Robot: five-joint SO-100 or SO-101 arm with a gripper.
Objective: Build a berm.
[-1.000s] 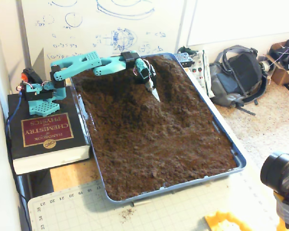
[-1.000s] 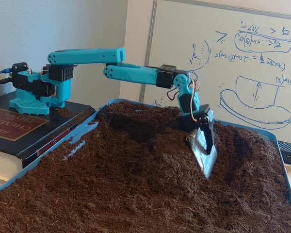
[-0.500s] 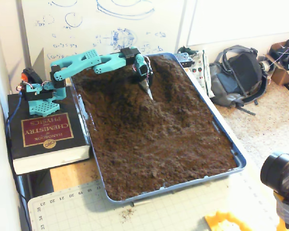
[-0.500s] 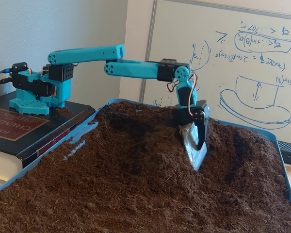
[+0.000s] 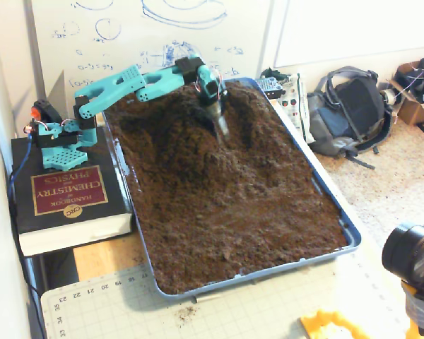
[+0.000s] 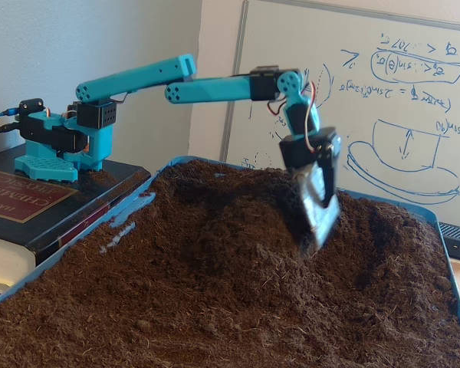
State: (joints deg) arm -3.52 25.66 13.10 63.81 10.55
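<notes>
Arm: one turquoise 3D-printed arm [image 5: 120, 83], its base on a thick black hardcover book with a maroon cover label [image 5: 63, 198]; it reaches out over the tray in both fixed views.
Gripper: one, the grey scoop-like gripper [image 6: 319, 218] on a black wrist block, pointing down at the soil; in a fixed view [image 5: 221, 129] it is a thin blurred blade. Its tip sits at or just above the soil surface beside the mound's crest; I cannot tell whether the jaws are parted or closed, nor whether it carries soil.
Berm: one raised ridge of loose dark brown crumbly soil [image 6: 238, 207], at the far end of the tray near the whiteboard, in a fixed view [image 5: 198, 134] just below and left of the gripper; sloping sides fall to flatter soil nearer the camera.
Tray: one long blue plastic tray [image 5: 353, 240], filled edge to edge with soil.
Whiteboard: one white board with blue marker sketches [image 6: 399, 100], behind the tray.
Backpack: one grey backpack [image 5: 350, 109] on the floor, right of the tray.
Mat: one pale green cutting mat with a ruled grid [image 5: 219, 314], under the tray's near end.
</notes>
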